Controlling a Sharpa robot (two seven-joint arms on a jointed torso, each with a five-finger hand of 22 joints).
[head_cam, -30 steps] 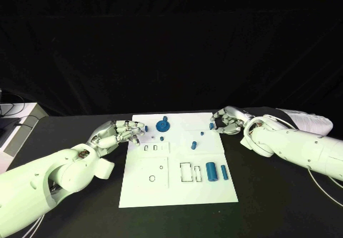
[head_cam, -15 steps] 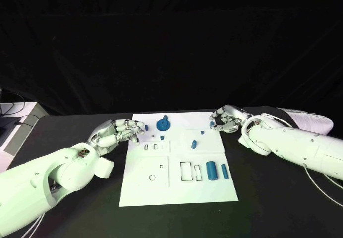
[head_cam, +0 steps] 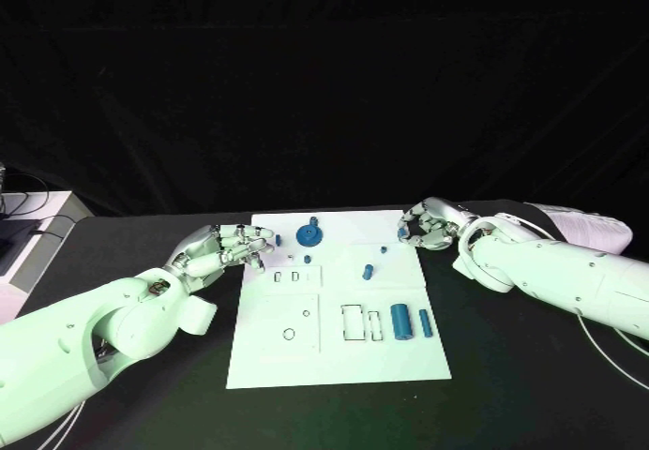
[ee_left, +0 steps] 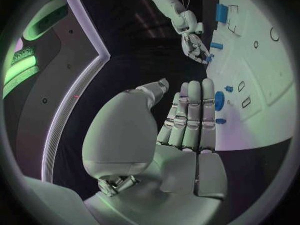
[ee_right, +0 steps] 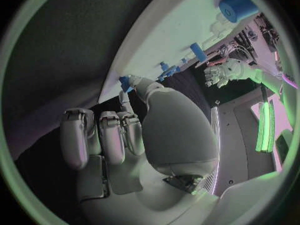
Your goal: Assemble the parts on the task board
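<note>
The white task board [head_cam: 339,352] lies mid-table. On it are a blue gear-like part [head_cam: 309,234], a small stub [head_cam: 307,260], a peg [head_cam: 367,273], a thick cylinder [head_cam: 400,320] and a slim bar [head_cam: 423,323]. My left hand [head_cam: 227,248] hovers at the board's far left corner, its fingers [ee_left: 190,115] straight and side by side. A small blue part [ee_left: 220,120] sits just beside them, not pinched. My right hand [head_cam: 430,228] is at the far right corner and pinches a small blue part [ee_right: 125,82] between thumb and finger; this blue part [head_cam: 404,230] shows at the fingertips.
Outlined slots [head_cam: 354,323] mark the board's near half. A pale box [head_cam: 30,239] stands at the table's left edge. Thin cables [head_cam: 611,349] trail beside my right arm. Black tabletop lies on both sides of the board.
My right hand has stayed in place with its small blue part. The left hand has barely moved.
</note>
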